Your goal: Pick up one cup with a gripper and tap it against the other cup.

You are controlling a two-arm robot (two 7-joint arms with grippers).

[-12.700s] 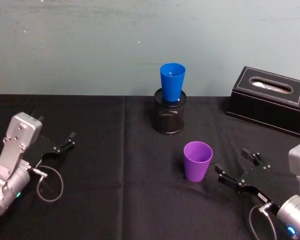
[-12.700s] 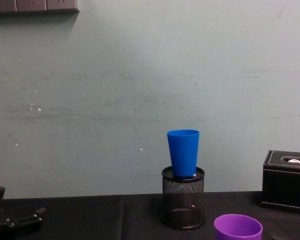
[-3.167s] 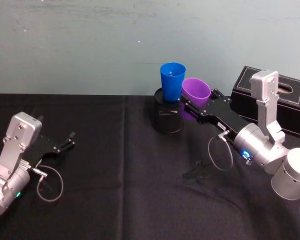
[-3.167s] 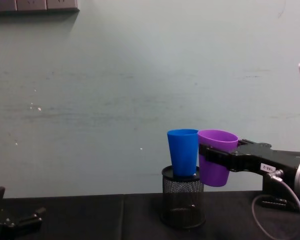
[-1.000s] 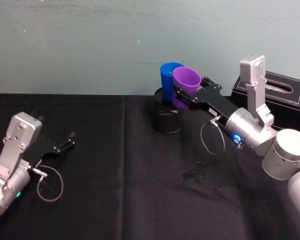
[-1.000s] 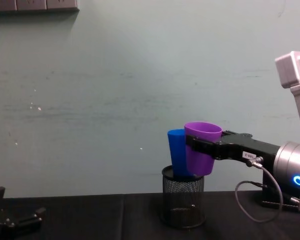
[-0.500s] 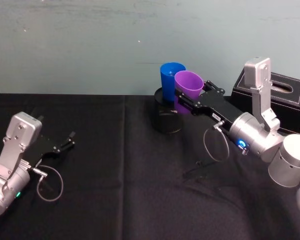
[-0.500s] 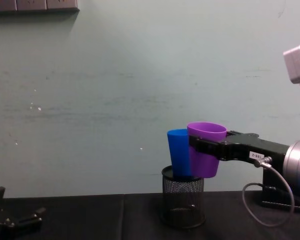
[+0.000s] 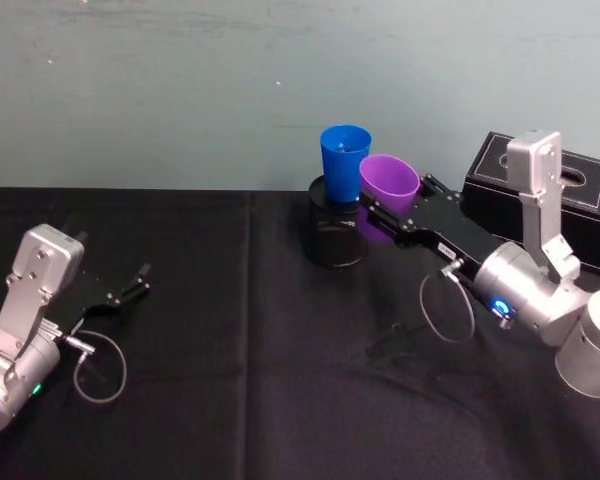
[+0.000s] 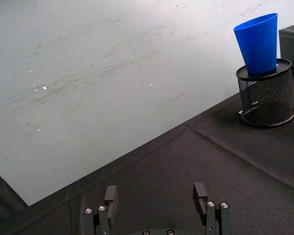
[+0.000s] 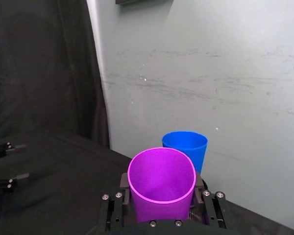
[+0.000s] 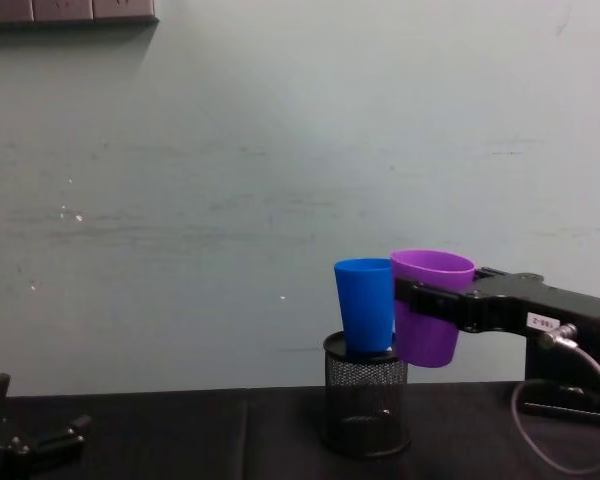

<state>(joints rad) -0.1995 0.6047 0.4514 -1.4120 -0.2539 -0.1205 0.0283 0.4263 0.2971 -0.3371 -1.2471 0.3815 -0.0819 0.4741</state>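
The right gripper (image 9: 398,200), clamped around the purple cup (image 9: 388,178), holds it in the air just right of the blue cup (image 9: 344,160), which stands on an upturned black mesh holder (image 9: 335,240) at far centre. The step in hand looks like backing off after the tap — the purple cup is moving rightward, away from the blue one. Whether the cups touch is unclear. The left gripper (image 9: 130,285) rests near left, fingers apart.

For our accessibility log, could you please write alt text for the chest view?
The right gripper holds a purple cup in the air, close beside a blue cup standing on an upturned black mesh holder on the black-covered table. The left gripper rests low at the left.
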